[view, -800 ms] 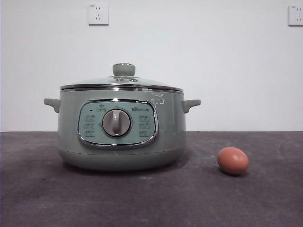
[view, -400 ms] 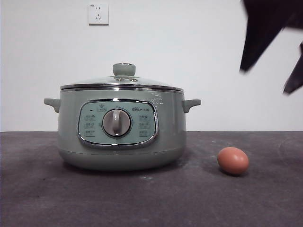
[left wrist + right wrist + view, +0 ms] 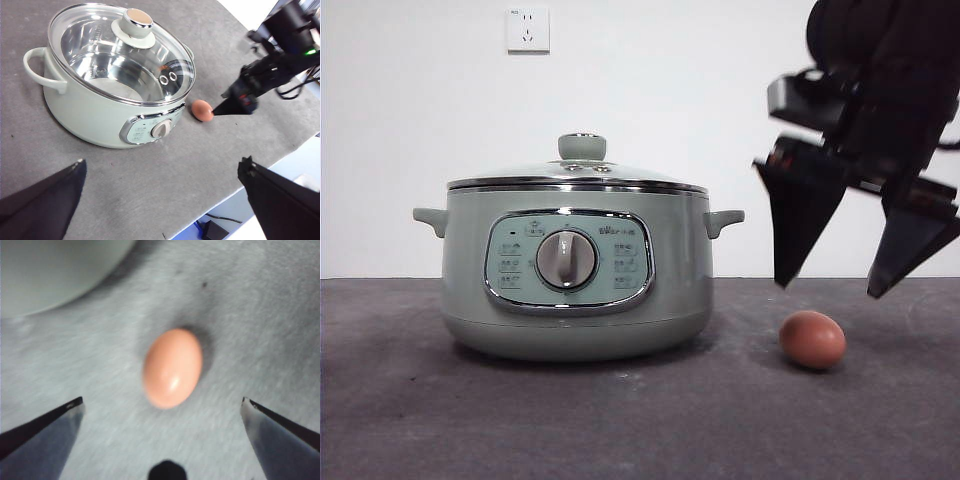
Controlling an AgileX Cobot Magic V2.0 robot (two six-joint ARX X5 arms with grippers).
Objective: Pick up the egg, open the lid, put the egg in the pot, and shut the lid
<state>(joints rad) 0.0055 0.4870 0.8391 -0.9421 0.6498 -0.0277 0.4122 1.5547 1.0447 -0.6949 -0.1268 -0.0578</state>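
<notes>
1. Front: right gripper [image 3: 830,290] hangs just above the egg [image 3: 812,339], fingers spread. Egg lies on the tabletop [image 3: 620,420] beside the pot [image 3: 575,270]; lid [image 3: 578,172] on.
2. Left wrist: left gripper [image 3: 162,172] spread, well apart from the egg.
3. Right wrist: egg centred between the fingers. Likely light, smooth, fragile; grip its narrow sides gently.

Resting on the dark grey table [image 3: 620,430], with the domed glass lid [image 3: 575,172] seated on top: the large pale-green cooker pot [image 3: 575,270]. At the pot's 3 o'clock in the front view, near but apart from it on the table: the small reddish-brown egg [image 3: 812,339]. Directly above the egg, clear of it, jaws spread to either side: the right gripper [image 3: 830,288].
</notes>
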